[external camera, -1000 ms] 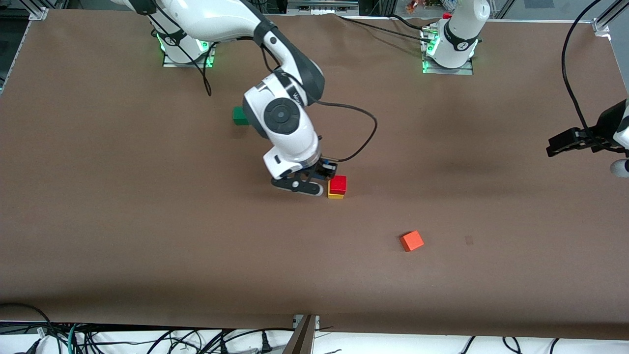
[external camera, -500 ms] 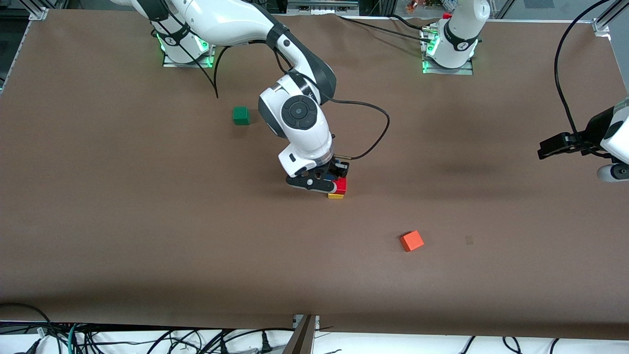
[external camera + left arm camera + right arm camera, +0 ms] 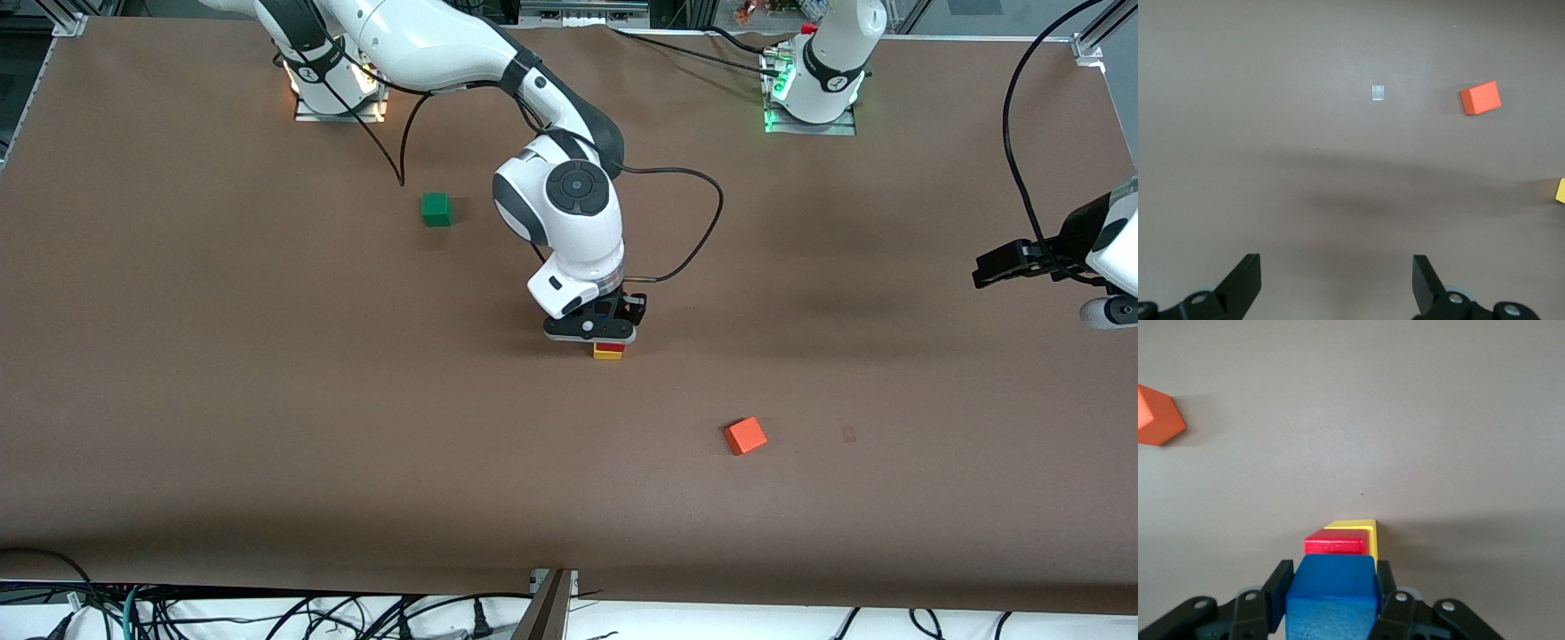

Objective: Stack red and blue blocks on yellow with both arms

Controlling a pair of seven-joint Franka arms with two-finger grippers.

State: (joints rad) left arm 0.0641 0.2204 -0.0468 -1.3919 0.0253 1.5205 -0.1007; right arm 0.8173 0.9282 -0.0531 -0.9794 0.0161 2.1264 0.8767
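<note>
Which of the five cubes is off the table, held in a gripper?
The blue cube, clamped in the right gripper over the red-on-yellow stack; green and orange lie loose on the table.

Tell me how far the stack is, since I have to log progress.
Done: the red block sits on the yellow block. In hand: the right gripper holds the blue block over that pair; it is not released. Left: setting blue on red and letting go. The left gripper waits open over bare table at its own end.
</note>
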